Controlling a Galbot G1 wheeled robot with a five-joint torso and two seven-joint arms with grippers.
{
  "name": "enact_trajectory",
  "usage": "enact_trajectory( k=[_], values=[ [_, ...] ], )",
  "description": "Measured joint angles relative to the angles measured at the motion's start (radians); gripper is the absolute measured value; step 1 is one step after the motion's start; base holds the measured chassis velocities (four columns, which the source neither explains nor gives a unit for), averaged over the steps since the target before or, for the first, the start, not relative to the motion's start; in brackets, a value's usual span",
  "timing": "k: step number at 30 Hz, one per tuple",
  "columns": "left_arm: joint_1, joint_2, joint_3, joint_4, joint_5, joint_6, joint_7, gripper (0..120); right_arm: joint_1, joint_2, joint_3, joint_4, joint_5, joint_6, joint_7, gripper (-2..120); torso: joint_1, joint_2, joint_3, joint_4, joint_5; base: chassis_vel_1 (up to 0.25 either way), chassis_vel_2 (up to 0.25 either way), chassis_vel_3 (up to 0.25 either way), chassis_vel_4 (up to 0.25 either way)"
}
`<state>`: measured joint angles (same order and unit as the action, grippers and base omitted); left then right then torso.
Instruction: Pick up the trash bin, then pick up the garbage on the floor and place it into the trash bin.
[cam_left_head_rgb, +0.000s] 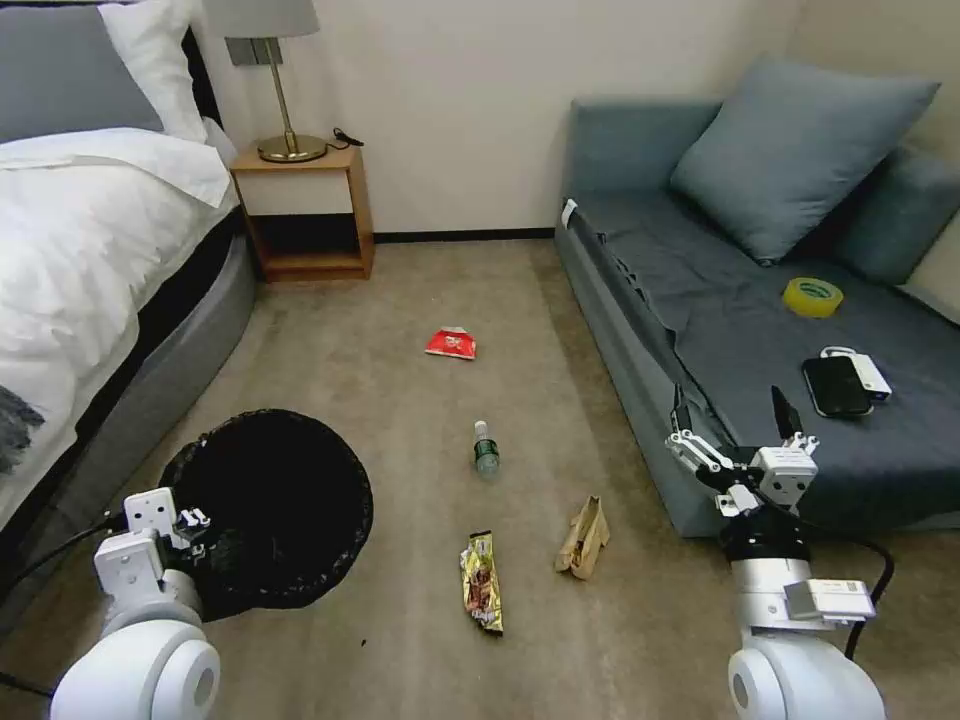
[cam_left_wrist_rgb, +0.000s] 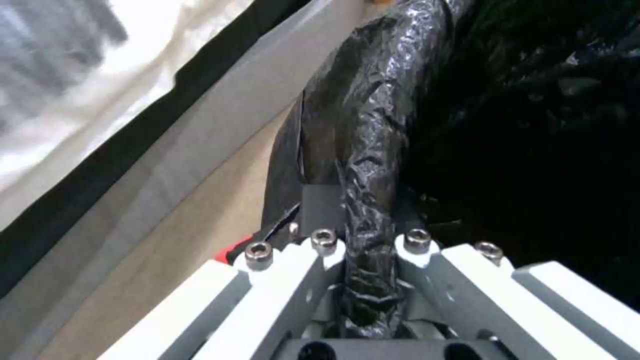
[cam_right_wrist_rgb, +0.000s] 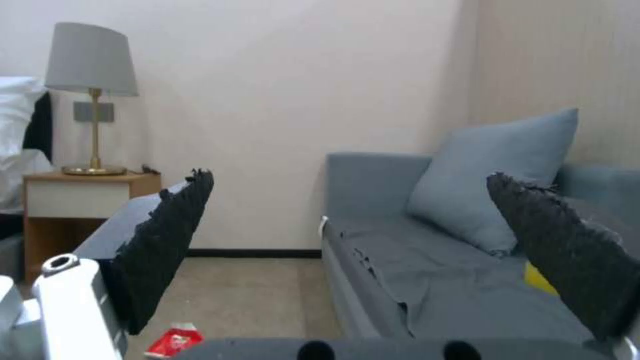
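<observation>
The trash bin, its black bag draped over the rim, sits at the lower left beside the bed. My left gripper is shut on the near rim; the left wrist view shows the left gripper with its jaws clamped over the bag-covered rim. Garbage lies on the carpet: a red packet, a clear bottle, a gold wrapper and a brown paper bag. My right gripper hangs open and empty in front of the sofa. The right wrist view shows the right gripper and the red packet.
A bed lines the left side, with a nightstand and lamp behind it. The grey sofa on the right holds a pillow, a yellow tape roll and a black phone. Open carpet lies between them.
</observation>
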<state>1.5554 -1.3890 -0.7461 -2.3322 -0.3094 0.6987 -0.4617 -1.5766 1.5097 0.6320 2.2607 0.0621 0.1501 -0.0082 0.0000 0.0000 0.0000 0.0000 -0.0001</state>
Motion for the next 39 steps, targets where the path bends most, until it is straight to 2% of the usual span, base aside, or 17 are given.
enact_trajectory(
  k=[4,8,9,11,12,16,17,18,20,21,25,26,28,30,31,33,39],
  values=[
    [-0.010,0.002,-0.002,0.003,0.000,-0.001,0.004,2,0.010,-0.019,-0.010,-0.006,0.011,-0.008,0.011,100,0.000,0.000,0.000,0.0000,0.0002,-0.107,0.097,0.111,-0.115],
    [-0.023,0.005,0.000,0.003,0.002,-0.001,0.009,2,0.025,-0.077,-0.039,-0.009,0.056,-0.103,0.064,100,0.000,0.000,0.000,0.0001,0.0000,-0.012,0.021,0.011,-0.011],
    [-0.024,0.005,-0.001,0.003,0.011,-0.004,0.015,2,0.036,-0.108,-0.062,-0.017,0.099,-0.161,0.103,100,0.000,0.000,0.000,-0.0004,0.0001,0.000,0.000,0.000,0.000],
    [-0.024,0.002,-0.007,-0.009,0.035,-0.012,0.026,2,0.089,-0.192,-0.141,-0.046,0.272,-0.321,0.209,100,0.000,0.000,0.000,0.0000,0.0003,0.000,0.000,0.000,0.000],
    [-0.024,0.002,-0.007,-0.009,0.035,-0.012,0.026,2,0.089,-0.192,-0.141,-0.046,0.272,-0.321,0.209,100,0.000,0.000,0.000,0.0000,0.0003,0.000,0.000,0.000,0.000],
    [-0.041,0.004,-0.019,-0.023,0.038,-0.013,0.037,2,0.208,-0.353,-0.287,-0.149,0.536,-0.503,0.406,100,0.000,0.000,0.000,0.0002,0.0003,0.000,0.000,0.000,0.000],
    [-0.041,0.004,-0.019,-0.023,0.038,-0.013,0.037,2,0.208,-0.353,-0.287,-0.149,0.536,-0.503,0.406,100,0.000,0.000,0.000,0.0002,0.0003,0.000,0.000,0.000,0.000],
    [-0.048,0.005,-0.025,-0.023,0.038,-0.013,0.039,2,0.258,-0.408,-0.339,-0.212,0.620,-0.546,0.466,100,0.000,0.000,0.000,-0.0001,0.0001,0.000,0.000,0.000,0.000],
    [-0.056,0.006,-0.031,-0.021,0.038,-0.013,0.044,2,0.343,-0.447,-0.412,-0.322,0.706,-0.574,0.534,100,0.000,0.000,0.000,-0.0001,0.0003,0.000,0.000,0.000,0.000],
    [-0.056,0.006,-0.031,-0.021,0.038,-0.013,0.044,2,0.343,-0.447,-0.412,-0.322,0.706,-0.574,0.534,100,0.000,0.000,0.000,-0.0001,0.0003,0.000,0.000,0.000,0.000],
    [-0.061,0.005,-0.039,-0.003,0.043,-0.023,0.045,2,0.501,-0.436,-0.543,-0.541,0.829,-0.604,0.633,100,0.000,0.000,0.000,0.0004,-0.0001,0.000,0.000,0.000,0.000],
    [-0.061,0.005,-0.039,-0.003,0.043,-0.023,0.045,2,0.501,-0.436,-0.543,-0.541,0.829,-0.604,0.633,100,0.000,0.000,0.000,0.0004,-0.0001,0.000,0.000,0.000,0.000],
    [-0.061,-0.001,-0.039,0.007,0.053,-0.031,0.046,2,0.550,-0.400,-0.601,-0.649,0.833,-0.604,0.650,100,0.000,0.000,0.000,0.0000,0.0000,0.000,0.000,0.000,0.000],
    [-0.061,-0.002,-0.039,0.009,0.055,-0.033,0.046,2,0.558,-0.389,-0.611,-0.670,0.833,-0.603,0.653,100,0.000,0.000,0.000,0.0000,0.0000,0.000,0.000,0.000,0.000],
    [-0.059,-0.007,-0.039,0.014,0.061,-0.038,0.046,2,0.578,-0.352,-0.638,-0.736,0.825,-0.602,0.660,100,0.000,0.000,0.000,0.0001,0.0001,0.000,0.000,0.000,0.000],
    [-0.055,-0.009,-0.041,0.016,0.066,-0.040,0.046,2,0.593,-0.323,-0.663,-0.802,0.797,-0.596,0.658,100,0.000,0.000,0.000,0.0003,0.0002,0.000,0.000,0.000,0.000],
    [-0.050,-0.015,-0.041,0.017,0.075,-0.045,0.046,2,0.615,-0.299,-0.689,-0.883,0.748,-0.585,0.646,100,0.000,0.000,0.000,0.0001,0.0000,0.000,0.000,0.000,0.000]
  ],
)
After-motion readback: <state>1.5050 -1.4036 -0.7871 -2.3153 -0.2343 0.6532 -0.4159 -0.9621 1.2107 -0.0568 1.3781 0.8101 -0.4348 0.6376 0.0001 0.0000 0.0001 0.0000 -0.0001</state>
